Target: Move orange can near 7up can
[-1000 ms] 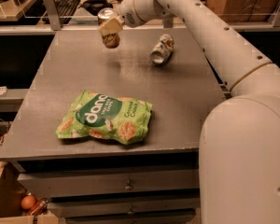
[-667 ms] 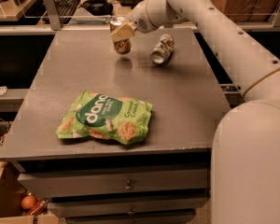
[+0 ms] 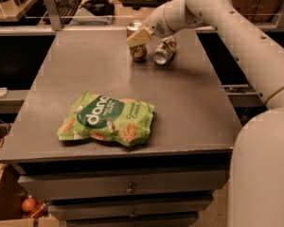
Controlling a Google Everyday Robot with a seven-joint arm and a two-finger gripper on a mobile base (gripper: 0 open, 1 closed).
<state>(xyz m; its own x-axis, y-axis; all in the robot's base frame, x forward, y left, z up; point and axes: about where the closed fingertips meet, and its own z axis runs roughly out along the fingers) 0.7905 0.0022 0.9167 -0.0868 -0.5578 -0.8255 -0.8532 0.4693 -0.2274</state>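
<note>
Nearest on the right, the robot's white body [image 3: 262, 174] is filling the lower corner, and beside it the front of the grey table [image 3: 194, 93] is showing a stack of drawers [image 3: 128, 186] with small knobs. Down at the lower left, beneath the table edge, a small orange round thing [image 3: 28, 205] is lying in shadow; what it is cannot be told. On the near half of the tabletop a green snack bag [image 3: 106, 118] with white lettering is lying flat, well apart from both cans. Further back, the white arm [image 3: 236, 27] is reaching in from the right and bending down over the far part of the table. At its end the gripper [image 3: 138, 38] is sitting over the top of the orange can [image 3: 138, 53], its tan fingers opening around the can's upper part. The orange can is standing upright with its base at or just above the tabletop; which of the two cannot be told. Just to its right the 7up can [image 3: 163, 52] is lying on its side, its silver end facing the camera, with only a thin gap showing between the two cans. Beyond the table, a dark keyboard [image 3: 66, 4] is resting on a lighter desk at the far left.
</note>
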